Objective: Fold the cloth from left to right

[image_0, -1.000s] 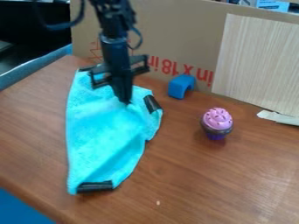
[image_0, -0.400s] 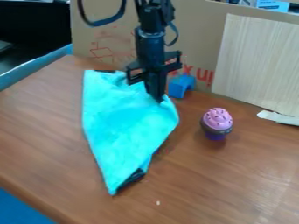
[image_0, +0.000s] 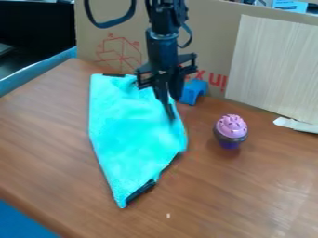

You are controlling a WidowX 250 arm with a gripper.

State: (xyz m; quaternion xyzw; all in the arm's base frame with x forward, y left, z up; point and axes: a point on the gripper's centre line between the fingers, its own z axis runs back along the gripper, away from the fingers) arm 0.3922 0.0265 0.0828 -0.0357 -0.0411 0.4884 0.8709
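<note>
The cloth (image_0: 133,139) lies apparently folded on the table (image_0: 248,200), its narrow end towards the near edge. At its right side the gripper (image_0: 175,108) has its 2 fingers slightly parted, gripping nothing (presumably so the turned-over layer can settle)

And here's the black gripper (image_0: 173,107), fingers parted at the folded turquoise cloth (image_0: 133,139), blue arch block (image_0: 194,91) close by, pink-topped cupcake (image_0: 231,130) standing on the wooden table (image_0: 248,195)
</note>
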